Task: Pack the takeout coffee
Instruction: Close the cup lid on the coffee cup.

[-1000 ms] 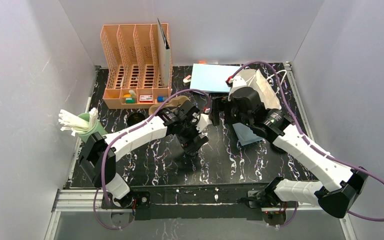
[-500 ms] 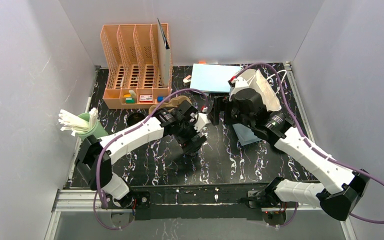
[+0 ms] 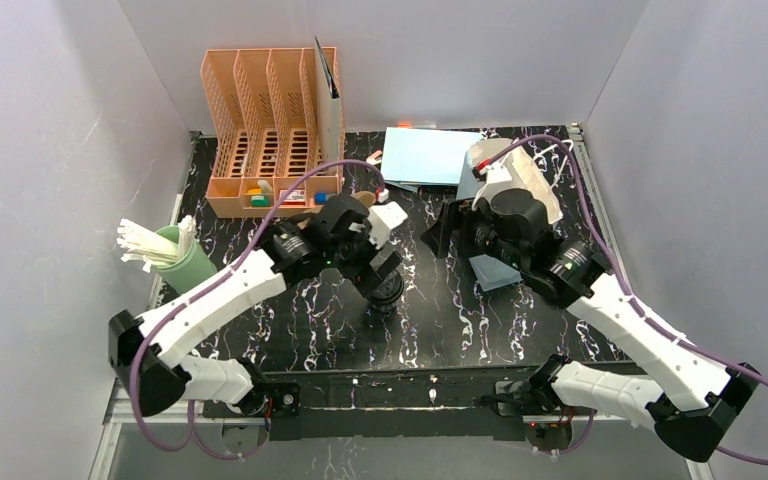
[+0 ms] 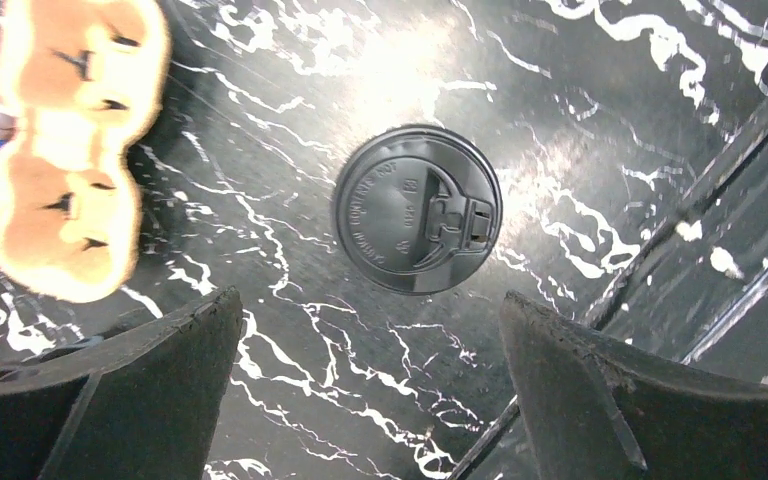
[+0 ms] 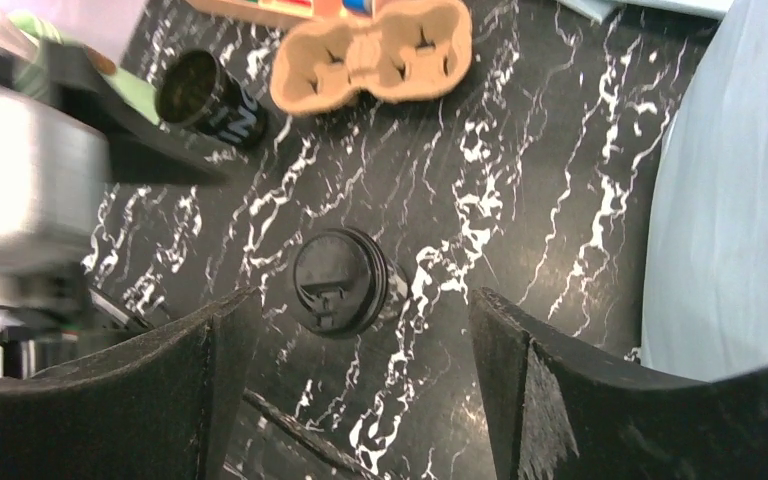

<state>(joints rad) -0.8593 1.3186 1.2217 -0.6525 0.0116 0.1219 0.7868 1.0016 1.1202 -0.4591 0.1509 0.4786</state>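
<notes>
One takeout coffee cup with a black lid (image 4: 418,208) stands upright on the black marbled table (image 3: 430,320). From above, this lidded cup (image 3: 387,293) sits just in front of my left gripper (image 3: 375,262). My left gripper (image 4: 370,305) hovers over it, open and empty, with the cup beyond the fingertips. My right gripper (image 5: 360,305) is open too, and the same lidded cup (image 5: 340,282) stands below and ahead of it, untouched. A lidless dark cup (image 5: 205,95) stands beside the brown pulp carrier (image 5: 375,55). From above, my right gripper (image 3: 445,235) hangs right of centre.
A light-blue paper bag (image 3: 422,155) stands at the back right, and the bag (image 5: 730,200) fills the right wrist view's right side. An orange desk organiser (image 3: 270,120) stands back left. A green cup of white sticks (image 3: 175,258) is at the left edge.
My left arm has swung its elbow out to the left, and its gripper has drawn back off the lidded cup. My right arm has shifted right, its jaws narrowing a little.
</notes>
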